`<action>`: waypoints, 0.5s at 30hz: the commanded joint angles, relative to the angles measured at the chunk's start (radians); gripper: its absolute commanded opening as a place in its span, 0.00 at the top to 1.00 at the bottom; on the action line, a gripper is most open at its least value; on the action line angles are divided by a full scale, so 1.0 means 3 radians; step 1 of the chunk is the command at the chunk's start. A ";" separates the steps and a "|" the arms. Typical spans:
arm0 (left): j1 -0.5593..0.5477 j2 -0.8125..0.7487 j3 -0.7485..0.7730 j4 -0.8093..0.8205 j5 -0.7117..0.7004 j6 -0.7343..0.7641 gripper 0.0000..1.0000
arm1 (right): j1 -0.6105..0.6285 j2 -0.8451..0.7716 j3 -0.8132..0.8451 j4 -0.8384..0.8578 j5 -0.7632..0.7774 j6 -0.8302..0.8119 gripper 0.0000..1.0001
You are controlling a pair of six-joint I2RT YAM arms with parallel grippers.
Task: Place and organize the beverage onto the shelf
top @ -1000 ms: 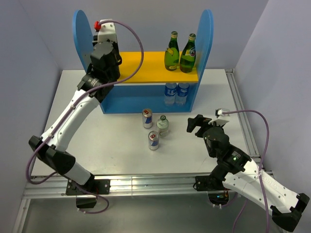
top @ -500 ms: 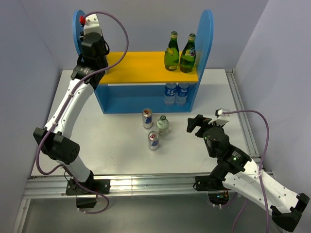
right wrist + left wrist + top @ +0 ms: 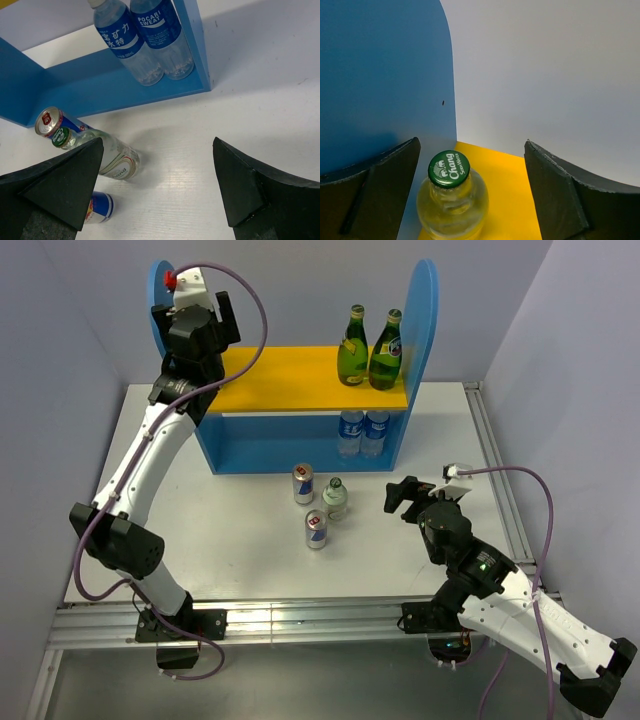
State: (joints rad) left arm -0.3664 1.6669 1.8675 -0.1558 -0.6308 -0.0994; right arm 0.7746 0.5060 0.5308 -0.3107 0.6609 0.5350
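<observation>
- While the left gripper (image 3: 471, 147) hangs over the left end of the shelf (image 3: 425, 310), its fingers (image 3: 375, 195) stand wide apart and clamp nothing.
- Between them a Chang bottle (image 3: 452, 200), clear with a green cap, stands upright on the shelf's yellow board (image 3: 300, 375), just beside the shelf's left panel.
- One finger is very close to that bottle, and I cannot tell whether it touches. The other finger is well apart from it.
- From the top view this bottle is hidden behind the gripper.
- At the shelf's right end, the inner green bottle (image 3: 353, 348) and the outer green bottle (image 3: 386, 350) stand upright side by side on the board, the outer one just beside the right panel.
- Below them, on the shelf's lower level, the inner blue-label bottle (image 3: 350, 432) and the outer blue-label bottle (image 3: 376, 430) stand upright together near the same panel.
- On the table (image 3: 250, 560) in front of the shelf stand three drinks. The far can (image 3: 303, 483) is nearest the shelf, and the clear bottle (image 3: 335, 498), green-capped, is just beside it towards the shelf's right end. The near can (image 3: 316, 529) stands farther out from the shelf, close to both.
- The right gripper (image 3: 158, 145) hovers over the table in front of the shelf's right end, apart from those three. Its fingers are spread wide with only bare table between them.
</observation>
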 commanded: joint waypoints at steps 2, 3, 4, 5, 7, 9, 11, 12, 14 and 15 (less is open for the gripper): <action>0.0040 -0.0177 0.0192 -0.0078 -0.0116 -0.0169 0.07 | 0.0016 0.0006 -0.0026 0.0074 0.0042 0.0052 0.04; 0.0030 -0.0218 0.0116 -0.0059 -0.0157 -0.0165 0.08 | 0.0021 0.0001 -0.0026 0.0069 0.0052 0.0052 0.04; -0.0026 -0.0355 0.0034 -0.0008 -0.0198 -0.0139 0.08 | 0.0016 0.0006 -0.0021 0.0054 0.0097 0.0073 0.04; -0.0067 -0.0437 -0.0073 0.0185 -0.0264 -0.0023 0.08 | 0.0016 0.0001 -0.0021 0.0039 0.0123 0.0078 0.04; -0.0174 -0.0732 -0.0481 0.0416 -0.0224 0.0156 0.08 | 0.0016 -0.0004 -0.0016 0.0018 0.0149 0.0093 0.04; -0.0424 -0.0912 -0.0879 0.0814 -0.0467 0.0510 0.09 | 0.0016 -0.0015 -0.0021 0.0013 0.0154 0.0088 0.04; -0.0679 -0.1163 -0.1014 0.0735 -0.0470 0.0359 0.09 | 0.0021 -0.0010 -0.0021 0.0008 0.0154 0.0093 0.04; -0.0742 -0.1230 -0.0979 0.0284 -0.0333 0.0119 0.10 | 0.0021 -0.0005 -0.0016 0.0013 0.0149 0.0088 0.04; -0.0834 -0.1388 -0.0963 -0.0098 -0.0047 -0.0398 0.15 | 0.0016 0.0016 -0.0016 0.0028 0.0124 0.0083 0.04; -0.0844 -0.1465 -0.1131 -0.0226 0.0299 -0.0496 0.17 | 0.0021 0.0021 -0.0010 0.0028 0.0124 0.0078 0.04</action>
State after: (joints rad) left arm -0.6041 1.3094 1.5688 -0.1177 -0.6769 -0.1059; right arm 0.7746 0.5064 0.5308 -0.3172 0.6739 0.5526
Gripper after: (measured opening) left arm 0.846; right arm 0.967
